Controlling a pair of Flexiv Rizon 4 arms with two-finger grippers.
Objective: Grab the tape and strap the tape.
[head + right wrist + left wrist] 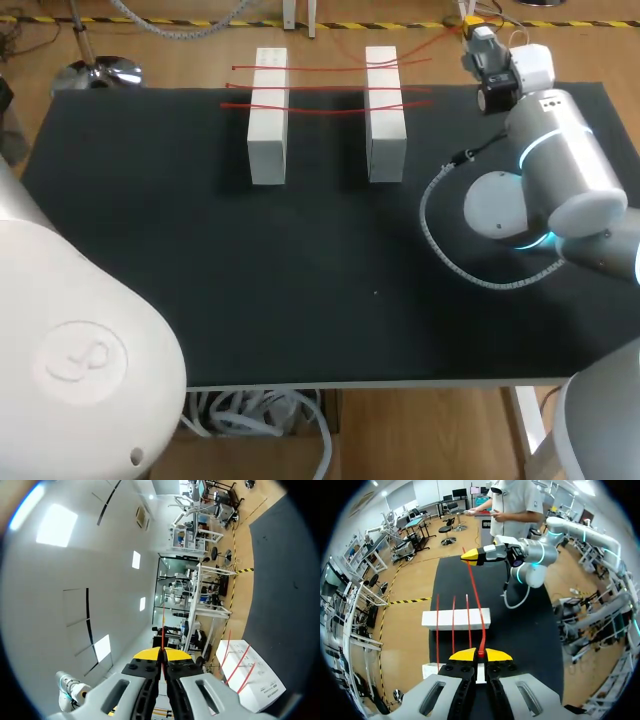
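Observation:
Two white blocks [268, 115] [385, 113] stand side by side at the back of the black table. Three red tapes [453, 622] lie across both of them. Another red tape [476, 600] stretches in the air between my two grippers. My left gripper [481, 654] is shut on one end of it, above the nearer block [431, 670]; this gripper does not show in the head view. My right gripper [470, 556] [470, 22] is shut on the other end, past the far block [455, 618] at the table's back right. In the right wrist view the tape [163, 625] sticks out from the shut tips [162, 655].
My right forearm hangs over the table at the right, with a grey cable [440, 240] looping beside it. My left arm's white housing [70, 340] fills the front left corner. Bare black tabletop [300, 260] lies in front of the blocks.

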